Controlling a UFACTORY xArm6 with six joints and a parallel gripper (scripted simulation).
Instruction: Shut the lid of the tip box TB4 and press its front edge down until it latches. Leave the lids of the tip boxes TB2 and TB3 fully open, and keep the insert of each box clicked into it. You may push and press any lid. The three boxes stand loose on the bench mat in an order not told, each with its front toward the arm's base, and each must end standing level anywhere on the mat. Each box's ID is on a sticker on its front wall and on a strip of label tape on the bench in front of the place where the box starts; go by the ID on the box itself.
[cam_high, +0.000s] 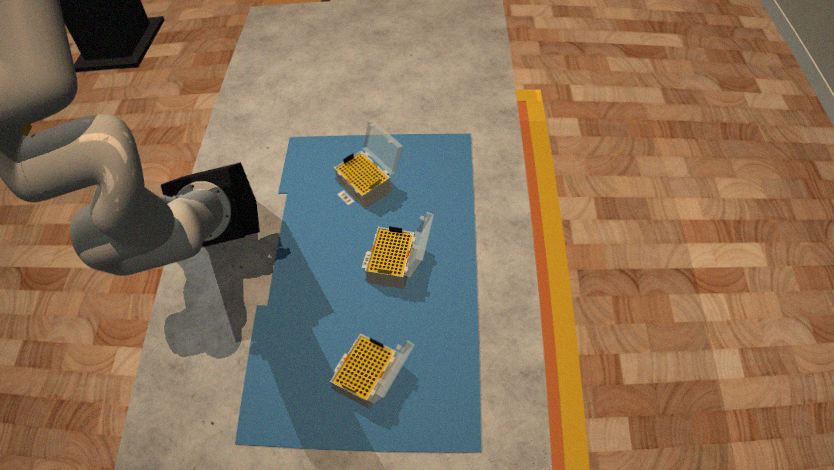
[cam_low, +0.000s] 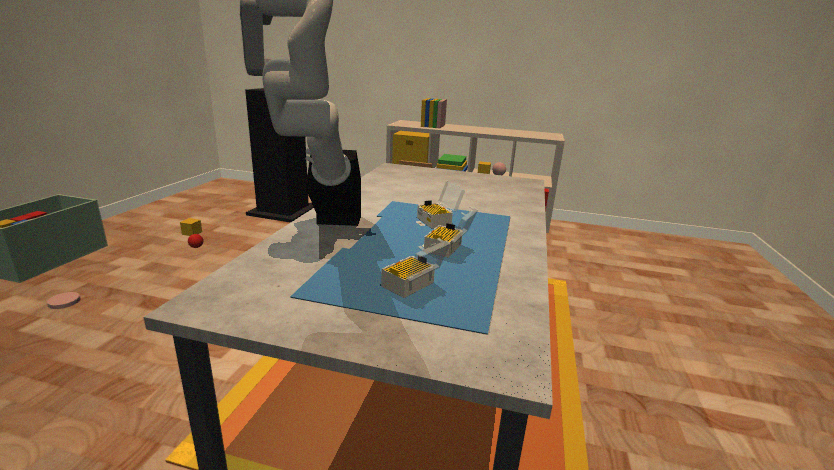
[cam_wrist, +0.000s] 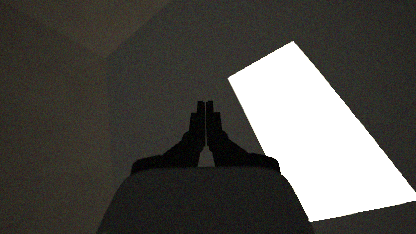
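Three tip boxes with yellow inserts stand on the blue mat (cam_high: 373, 286). The far box (cam_high: 361, 175) has its clear lid (cam_high: 382, 144) raised and tilted back. The middle box (cam_high: 389, 252) has its lid (cam_high: 421, 238) standing open at its rear. The near box (cam_high: 363, 367) has its lid (cam_high: 399, 357) laid open behind it. The ID stickers are too small to read. My gripper (cam_wrist: 205, 110) shows only in the wrist view, shut on nothing, pointing up at a dark ceiling with a bright white panel (cam_wrist: 320, 130). It is out of the top and exterior views.
The arm's black base (cam_high: 213, 203) sits at the mat's left edge, and the grey arm links (cam_high: 110, 198) rise over the table's left side. A white label strip (cam_high: 345, 197) lies in front of the far box. A shelf (cam_low: 472, 148) stands behind the table.
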